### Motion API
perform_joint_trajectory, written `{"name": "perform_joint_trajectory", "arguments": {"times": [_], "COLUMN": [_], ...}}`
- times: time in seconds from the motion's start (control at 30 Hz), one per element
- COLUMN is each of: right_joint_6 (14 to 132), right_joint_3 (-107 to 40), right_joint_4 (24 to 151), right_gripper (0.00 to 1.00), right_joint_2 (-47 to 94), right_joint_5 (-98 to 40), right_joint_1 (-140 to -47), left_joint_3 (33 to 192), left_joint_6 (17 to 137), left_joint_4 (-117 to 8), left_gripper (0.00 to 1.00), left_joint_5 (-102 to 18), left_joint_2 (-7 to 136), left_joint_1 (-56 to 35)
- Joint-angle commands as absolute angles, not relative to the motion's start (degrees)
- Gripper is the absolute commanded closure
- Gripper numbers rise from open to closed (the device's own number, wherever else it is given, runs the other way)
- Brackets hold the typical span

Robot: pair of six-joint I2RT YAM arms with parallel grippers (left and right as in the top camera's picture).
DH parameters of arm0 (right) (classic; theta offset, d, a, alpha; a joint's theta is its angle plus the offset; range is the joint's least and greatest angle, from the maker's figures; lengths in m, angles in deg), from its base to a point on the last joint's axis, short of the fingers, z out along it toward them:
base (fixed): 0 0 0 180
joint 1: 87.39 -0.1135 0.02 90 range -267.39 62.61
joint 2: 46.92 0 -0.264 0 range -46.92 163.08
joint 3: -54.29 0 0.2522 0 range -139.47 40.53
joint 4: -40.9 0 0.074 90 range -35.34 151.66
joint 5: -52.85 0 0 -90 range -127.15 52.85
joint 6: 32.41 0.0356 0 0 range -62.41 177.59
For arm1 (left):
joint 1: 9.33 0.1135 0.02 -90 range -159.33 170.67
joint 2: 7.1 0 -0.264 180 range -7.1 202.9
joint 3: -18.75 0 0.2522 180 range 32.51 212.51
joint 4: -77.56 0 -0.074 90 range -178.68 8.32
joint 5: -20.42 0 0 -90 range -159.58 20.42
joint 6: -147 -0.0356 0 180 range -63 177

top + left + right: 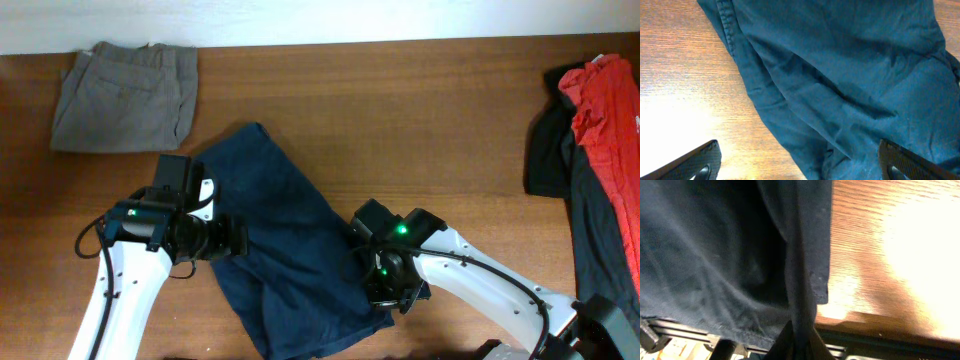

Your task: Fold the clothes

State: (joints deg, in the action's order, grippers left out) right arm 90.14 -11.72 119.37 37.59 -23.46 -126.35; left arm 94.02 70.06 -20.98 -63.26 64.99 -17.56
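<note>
Two pincers: right pincer clamps trousers edge at the counter rim; left pincer gapes; open counter beyond.

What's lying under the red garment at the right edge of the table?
Beneath the red garment, black cloth shows, spreading out past its left side. Whether that is one black garment or several is hidden, as is the table under them.

Wooden counter, dark navy trousers lay rumpled mid-front, grey-khaki trousers sat folded far left, red garment lay over black garments at right edge.
</note>
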Motion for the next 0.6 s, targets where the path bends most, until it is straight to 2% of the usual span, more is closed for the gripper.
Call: {"name": "perform_joint_trajectory", "arguments": {"times": [0.0, 0.03, 0.13, 0.23, 0.37, 0.57], "right_joint_6": [89.31, 89.31, 90.06, 91.72, 87.28, 83.28], "right_joint_3": [-12.53, -12.53, -12.53, -12.53, -13.25, -14.48], "right_joint_4": [119.63, 119.98, 122.34, 123.42, 119.77, 107.24], "right_gripper": [0.73, 0.7, 0.71, 0.79, 0.79, 0.79], "right_joint_2": [37.67, 37.67, 37.67, 37.67, 37.67, 37.67], "right_joint_5": [-26.89, -27.04, -31.76, -34.6, -24.94, -11.48], "right_joint_1": [-125.94, -125.94, -125.5, -123.38, -121.02, -121.11], "left_joint_3": [94.48, 94.48, 94.48, 94.48, 94.48, 94.48], "left_joint_6": [70.17, 70.17, 70.17, 70.17, 70.19, 71.13], "left_joint_4": [-20.94, -20.94, -20.92, -20.94, -21.07, -22.4], "left_gripper": [0.01, 0.01, 0.01, 0.01, 0.01, 0.01], "left_joint_5": [-64.11, -64.13, -64.11, -64.11, -64.42, -70.67], "left_joint_2": [64.23, 64.23, 64.23, 64.23, 64.23, 64.23], "left_joint_1": [-17.54, -17.54, -17.54, -17.54, -17.54, -17.04]}}
